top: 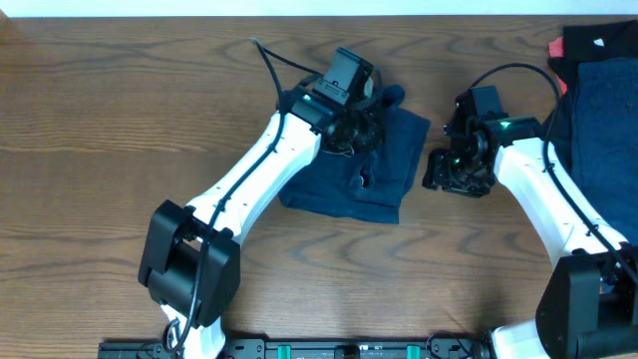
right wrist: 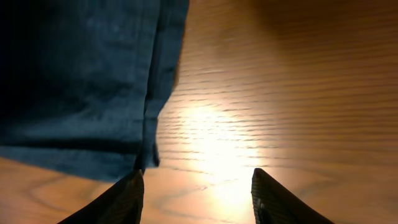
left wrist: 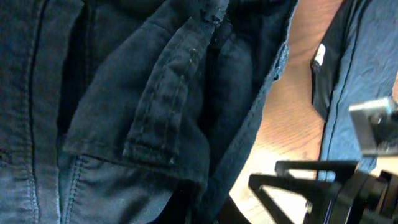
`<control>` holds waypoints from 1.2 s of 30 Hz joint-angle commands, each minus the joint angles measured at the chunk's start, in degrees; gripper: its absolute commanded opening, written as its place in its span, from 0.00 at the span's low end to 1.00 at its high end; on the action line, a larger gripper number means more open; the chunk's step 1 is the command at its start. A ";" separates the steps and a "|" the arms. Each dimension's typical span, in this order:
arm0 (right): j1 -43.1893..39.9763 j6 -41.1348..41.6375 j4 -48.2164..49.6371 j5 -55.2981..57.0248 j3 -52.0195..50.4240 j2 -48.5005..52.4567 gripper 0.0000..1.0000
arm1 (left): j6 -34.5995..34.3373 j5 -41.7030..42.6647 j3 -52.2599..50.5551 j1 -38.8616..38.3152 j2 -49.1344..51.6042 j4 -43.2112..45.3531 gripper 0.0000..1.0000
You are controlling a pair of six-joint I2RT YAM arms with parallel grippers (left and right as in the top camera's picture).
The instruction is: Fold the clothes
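Up close, the two arms rise from their bases at the near edge of the table, their white links angling away over the brown wood. A little further in lies the garment, a dark navy piece folded into a rough rectangle near the middle of the table. It is flat along its near edge and bunched up at its far side. The left gripper is well above the table, over that far, rumpled part. Its jaws are closed, but cloth lies all over them and I cannot tell whether a fold is pinched between them. Its wrist camera sees mostly navy fabric, with stitched seams and a hemmed flap hanging across the middle. Just right of the garment, the right gripper sits low over bare wood, beside the cloth's right edge and, as far as I can see, not touching it. Its jaws stand apart with nothing between them. The wrist view shows only lit wood grain in the gap, and the garment's hemmed edge ends just by one finger. Further back, in the far right corner and well apart from the garment, is the pile of other clothes. A broad navy piece lies toward me, and behind it a black piece bears a small white label. A red piece peeks out at the pile's left edge.
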 commanded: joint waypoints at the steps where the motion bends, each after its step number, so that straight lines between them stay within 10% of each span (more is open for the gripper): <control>1: -2.25 0.63 -0.09 1.79 -0.50 0.66 0.54 | -0.26 -1.55 0.94 -1.49 0.04 0.44 0.07; 36: -8.33 -1.97 0.52 -7.28 -0.50 0.66 0.52 | 4.74 2.27 0.96 -4.72 1.81 -0.11 0.22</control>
